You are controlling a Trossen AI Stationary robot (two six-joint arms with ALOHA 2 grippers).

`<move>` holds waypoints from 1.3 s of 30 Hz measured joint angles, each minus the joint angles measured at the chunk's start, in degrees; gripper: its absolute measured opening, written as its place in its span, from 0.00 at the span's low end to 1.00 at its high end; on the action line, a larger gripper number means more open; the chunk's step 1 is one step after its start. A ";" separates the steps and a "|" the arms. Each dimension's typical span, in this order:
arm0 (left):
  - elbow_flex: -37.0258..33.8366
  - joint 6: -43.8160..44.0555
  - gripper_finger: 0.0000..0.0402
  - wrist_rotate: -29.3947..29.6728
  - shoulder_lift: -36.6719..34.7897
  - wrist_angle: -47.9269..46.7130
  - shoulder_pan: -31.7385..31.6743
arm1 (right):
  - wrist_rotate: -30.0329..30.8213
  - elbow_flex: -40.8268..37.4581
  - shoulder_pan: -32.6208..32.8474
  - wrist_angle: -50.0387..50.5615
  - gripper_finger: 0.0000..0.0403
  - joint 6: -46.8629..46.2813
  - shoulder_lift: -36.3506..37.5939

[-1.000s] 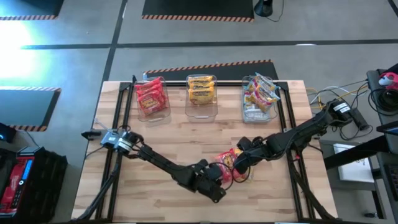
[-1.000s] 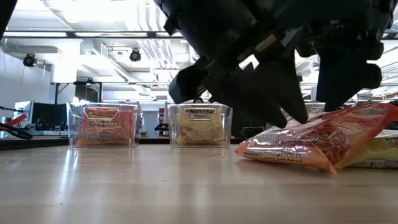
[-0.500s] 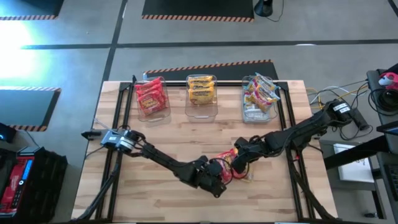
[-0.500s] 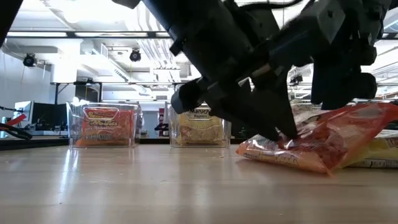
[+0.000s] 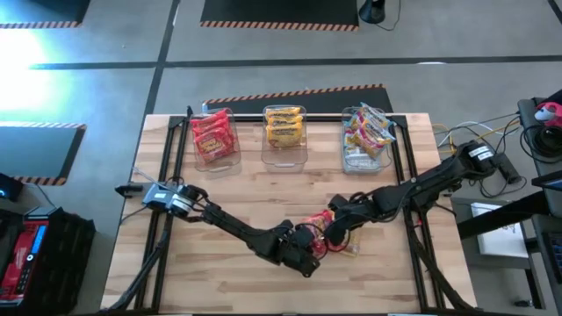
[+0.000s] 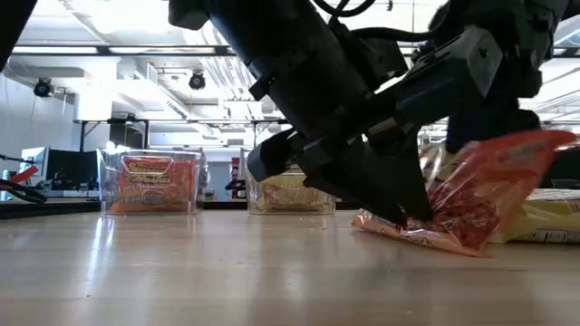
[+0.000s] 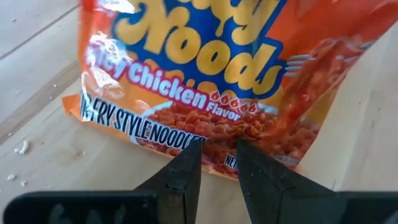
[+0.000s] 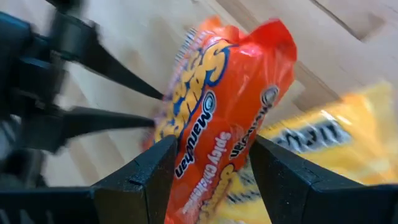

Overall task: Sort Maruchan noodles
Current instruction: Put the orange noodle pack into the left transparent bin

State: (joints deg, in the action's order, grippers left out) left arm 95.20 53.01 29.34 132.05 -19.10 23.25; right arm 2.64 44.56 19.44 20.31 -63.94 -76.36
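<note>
A red-orange Maruchan packet (image 5: 318,232) lies tilted at the table's middle front, between my two grippers. My right gripper (image 8: 211,165) straddles its raised end (image 6: 535,149) and is part open. My left gripper (image 7: 217,155) is slightly open, and its tips are at the packet's low end (image 6: 408,222). A yellow packet (image 5: 349,247) lies flat on the table beside and partly under the red one. Three clear bins stand at the far edge, holding red packets (image 5: 213,139), yellow packets (image 5: 284,130) and multicoloured packets (image 5: 365,133). My left gripper touches the packet's low edge (image 7: 214,146) with its slightly parted fingertips, slanting down from the table's left and near side. That edge stays on the wood. My right gripper straddles the packet across its width, one finger on each long side (image 8: 189,158), slanting down from the right. The packet is tilted, with one end raised.
Black frame rails (image 5: 167,175) run along the table's left and right sides. Bare wood lies between the bins and the arms and across the near left of the table.
My left gripper has come down, still slightly open, onto the packet's low edge. The end of the packet in my right gripper has risen, so the packet stands steeper, with its low edge still on the table.
</note>
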 joint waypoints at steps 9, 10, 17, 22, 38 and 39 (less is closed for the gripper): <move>-0.11 -0.27 0.21 -0.21 0.19 -0.79 -0.07 | 0.37 -0.04 0.00 -7.54 0.48 0.08 -5.05; -0.13 -0.25 0.21 -0.21 0.19 -0.91 -0.07 | 0.37 -0.04 0.00 -8.08 0.48 0.07 -5.62; -0.15 0.01 0.21 -0.18 0.22 -1.58 -0.07 | -0.29 -0.03 0.00 -11.17 0.45 0.04 -7.98; -0.07 0.44 0.21 -0.08 -0.31 -1.59 0.26 | -1.34 -0.03 0.00 -11.15 0.36 0.28 -7.40; -0.02 -0.49 0.21 3.25 -7.29 -15.20 3.60 | -5.88 -0.02 0.02 -10.22 0.32 6.59 -6.25; -0.02 -0.49 0.21 3.36 -7.79 -16.77 3.60 | -6.04 -0.02 0.02 -10.20 0.32 6.96 -6.25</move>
State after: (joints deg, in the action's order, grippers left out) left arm 95.18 52.52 32.69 124.26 -35.87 26.85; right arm -3.40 44.54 19.46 10.11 -56.98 -82.61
